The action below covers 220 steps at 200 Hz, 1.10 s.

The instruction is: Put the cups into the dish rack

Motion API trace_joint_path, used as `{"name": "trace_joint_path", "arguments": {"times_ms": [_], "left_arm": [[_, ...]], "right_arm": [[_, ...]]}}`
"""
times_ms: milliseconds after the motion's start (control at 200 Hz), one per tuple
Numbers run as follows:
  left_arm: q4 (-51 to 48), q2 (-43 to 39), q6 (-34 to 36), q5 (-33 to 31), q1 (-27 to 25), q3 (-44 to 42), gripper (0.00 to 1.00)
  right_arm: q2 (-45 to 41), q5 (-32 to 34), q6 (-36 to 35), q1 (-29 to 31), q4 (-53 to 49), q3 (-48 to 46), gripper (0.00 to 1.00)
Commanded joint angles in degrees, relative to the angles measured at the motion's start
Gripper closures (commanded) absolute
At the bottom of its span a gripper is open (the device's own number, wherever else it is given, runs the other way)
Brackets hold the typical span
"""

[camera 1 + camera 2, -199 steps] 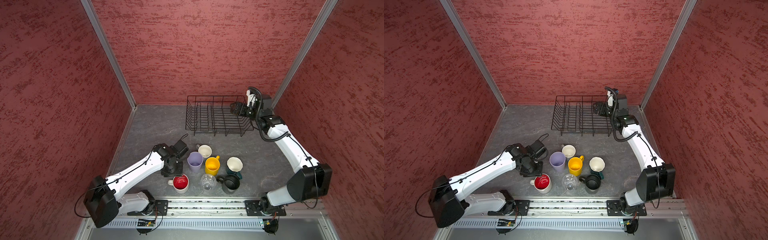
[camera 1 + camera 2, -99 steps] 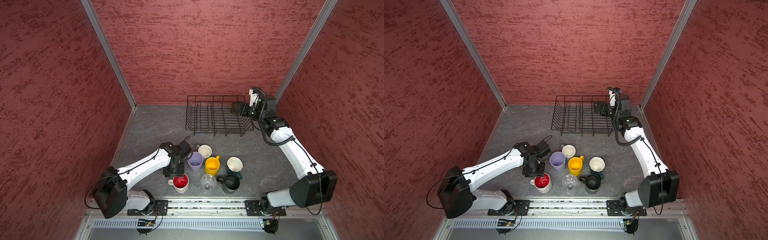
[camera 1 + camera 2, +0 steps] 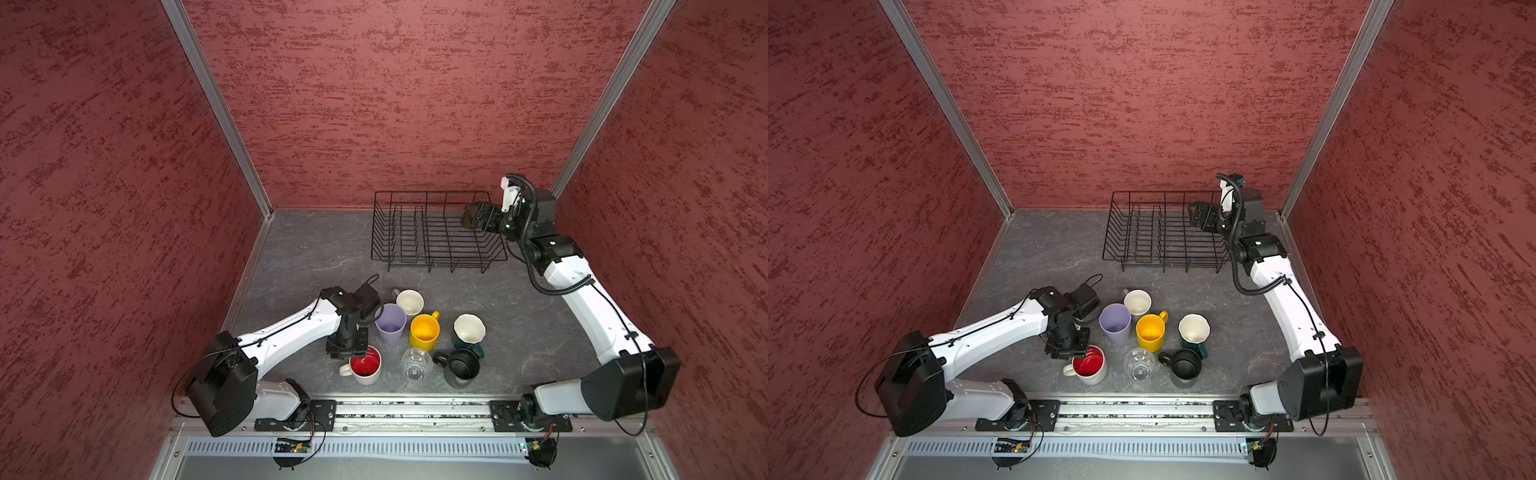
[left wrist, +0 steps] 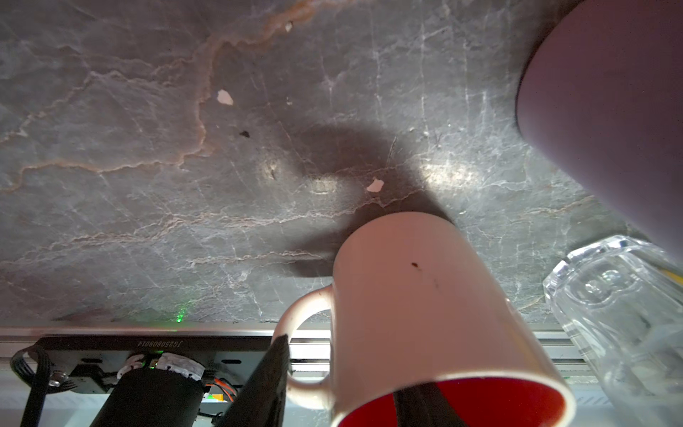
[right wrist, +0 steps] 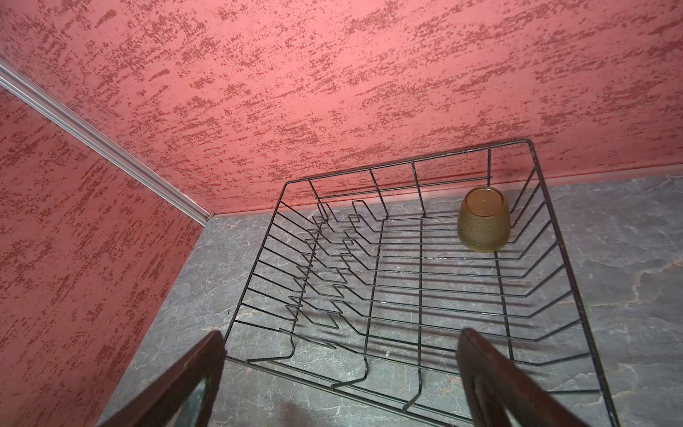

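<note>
1. The amber glass (image 5: 483, 222), pebbled, stands upside down in the rear right corner of the black wire dish rack (image 3: 449, 245).
2. The white mug (image 3: 365, 365), red inside, stands upright on the grey counter (image 3: 316, 257) beside the clear glass (image 3: 417, 363).
3. The left hand (image 3: 353, 352) points down, half spread astride the mug's handle-side wall. One finger is inside, and it is not pinching.
4. The right hand (image 5: 342, 332) hovers empty over the rack's right side, spread wide.

Red textured walls (image 3: 374, 104) enclose a grey marbled tabletop (image 3: 311, 249) bearing white chips (image 4: 224, 97).
</note>
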Motion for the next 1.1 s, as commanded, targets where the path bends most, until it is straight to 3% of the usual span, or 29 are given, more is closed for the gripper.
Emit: {"name": "trace_joint_path", "arguments": {"times_ms": [0, 381, 656, 977, 1097], "left_arm": [[2.7, -0.3, -1.0, 0.7, 0.1, -1.4, 0.58], [3.5, 0.9, -1.5, 1.2, -0.6, -1.9, 0.76], [0.3, -1.3, -1.7, -0.4, -0.6, -1.0, 1.00], [-5.0, -4.4, -1.4, -2.8, 0.1, 2.2, 1.00], [-8.4, -7.9, -0.2, -4.3, 3.0, 4.9, 1.00]], "right_arm": [[-2.5, 0.4, 0.7, 0.3, 0.5, -0.3, 0.02], [-4.1, 0.9, 0.6, 0.3, 0.4, -1.3, 0.02], [-3.7, 0.1, 1.4, 0.3, 1.9, -1.8, 0.01], [-3.0, -1.2, 2.3, 0.3, 3.3, -2.6, 0.01], [-3.0, -1.4, 2.2, 0.3, 3.3, -2.7, 0.01]]}}
